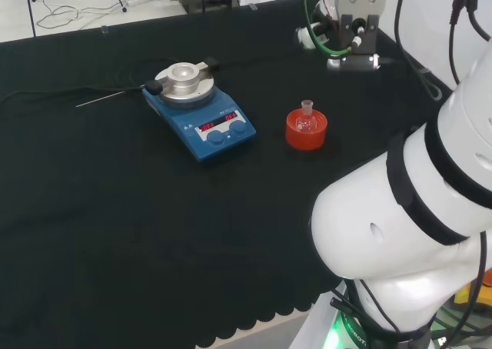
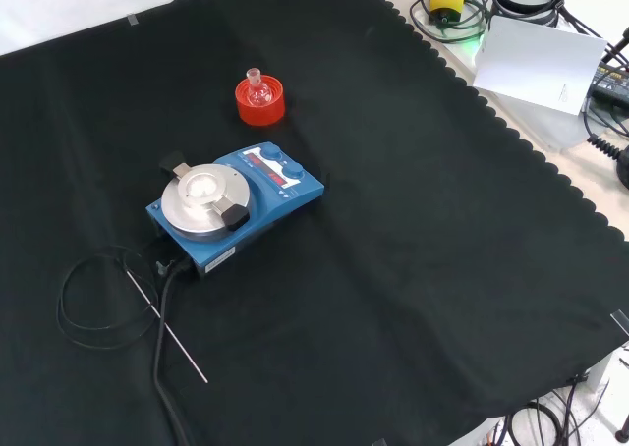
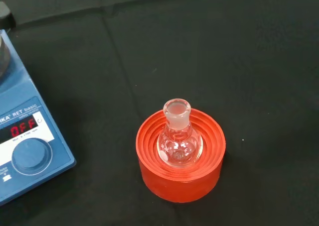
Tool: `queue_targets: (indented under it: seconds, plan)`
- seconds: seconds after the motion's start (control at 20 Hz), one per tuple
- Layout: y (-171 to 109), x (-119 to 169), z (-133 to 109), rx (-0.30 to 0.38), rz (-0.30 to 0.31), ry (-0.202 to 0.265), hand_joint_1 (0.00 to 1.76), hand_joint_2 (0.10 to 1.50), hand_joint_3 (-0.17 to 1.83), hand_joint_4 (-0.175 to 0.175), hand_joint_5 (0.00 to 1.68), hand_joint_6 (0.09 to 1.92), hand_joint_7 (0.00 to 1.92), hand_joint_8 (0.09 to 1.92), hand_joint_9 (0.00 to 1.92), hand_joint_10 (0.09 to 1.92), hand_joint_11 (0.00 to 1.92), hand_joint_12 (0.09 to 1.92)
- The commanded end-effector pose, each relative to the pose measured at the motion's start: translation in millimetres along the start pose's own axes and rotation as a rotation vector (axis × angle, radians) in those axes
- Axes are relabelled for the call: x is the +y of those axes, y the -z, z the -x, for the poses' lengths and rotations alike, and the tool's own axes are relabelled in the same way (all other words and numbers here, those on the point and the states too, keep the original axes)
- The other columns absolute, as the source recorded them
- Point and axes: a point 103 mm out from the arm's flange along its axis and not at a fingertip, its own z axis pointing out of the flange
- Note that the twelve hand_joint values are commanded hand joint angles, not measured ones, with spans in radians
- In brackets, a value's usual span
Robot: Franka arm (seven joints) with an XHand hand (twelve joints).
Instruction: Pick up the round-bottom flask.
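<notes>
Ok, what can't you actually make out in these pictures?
- Whether the flask holds any liquid: clear glass, too small in head and front views.
- The flask's underside: hidden inside the red stand in the wrist view.
- The hotplate: cut off by the wrist view's edge.

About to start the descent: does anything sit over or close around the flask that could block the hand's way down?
Nothing visible does. The flask stands upright in its red stand, neck open and uncovered. The blue hotplate sits apart beside it.
</notes>
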Motion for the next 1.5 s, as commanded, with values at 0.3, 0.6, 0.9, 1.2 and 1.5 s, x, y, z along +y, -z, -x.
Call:
queue_targets:
  seconds: [0.3, 0.6, 0.9, 1.2, 1.5]
  plan:
    - [-56.8, 23.8, 7.1, 0.055, -0.046, -0.019, 0.81, 0.76, 0.53, 0.018, 0.60, 0.26, 0.22, 0.56, 0.38, 0.62, 0.09, 1.40]
    - [-75.3, 32.8, 14.3, 0.054, -0.054, -0.033, 0.88, 0.68, 0.60, 0.011, 0.65, 0.29, 0.24, 0.57, 0.41, 0.62, 0.11, 1.39]
    - [-96.9, 41.6, 19.8, 0.068, -0.091, -0.042, 0.90, 0.66, 0.62, 0.011, 0.70, 0.32, 0.26, 0.58, 0.42, 0.62, 0.12, 1.39]
    - [-112.7, 53.3, 19.9, 0.065, -0.111, -0.051, 0.91, 0.63, 0.65, 0.011, 0.70, 0.37, 0.26, 0.59, 0.43, 0.62, 0.13, 1.39]
    - [-123.3, 63.5, 20.1, 0.067, -0.104, -0.058, 0.91, 0.62, 0.67, 0.010, 0.68, 0.42, 0.26, 0.59, 0.43, 0.62, 0.14, 1.38]
